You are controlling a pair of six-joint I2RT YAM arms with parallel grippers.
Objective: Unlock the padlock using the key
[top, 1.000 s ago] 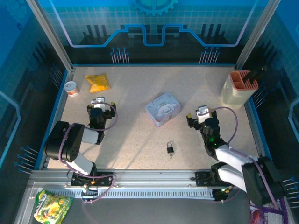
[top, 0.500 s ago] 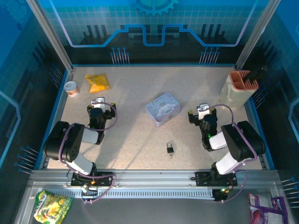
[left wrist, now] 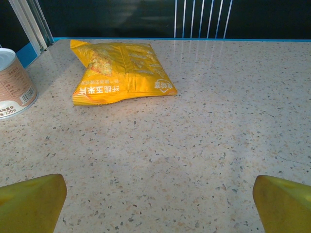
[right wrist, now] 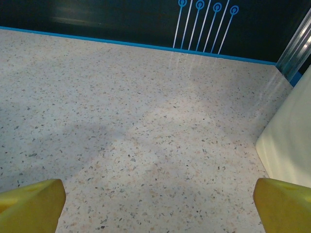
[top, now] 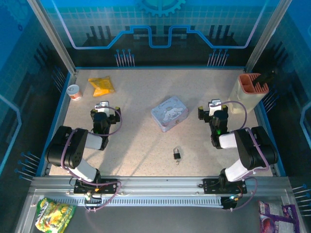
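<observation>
Left gripper [top: 103, 107] spread empty before yellow packet [left wrist: 121, 73] with Chinese print, can [left wrist: 14, 82] marked 220g, right gripper [top: 214, 108] spread empty, padlock [top: 177, 154] lying well apart

Dim, blue-tinted surroundings. The counter [top: 141, 141] is brightly lit from above and crossed by soft diagonal shadows. Both wrist views show faint glare at its far edge, and the near yellow fingers [left wrist: 34, 201] look soft.
</observation>
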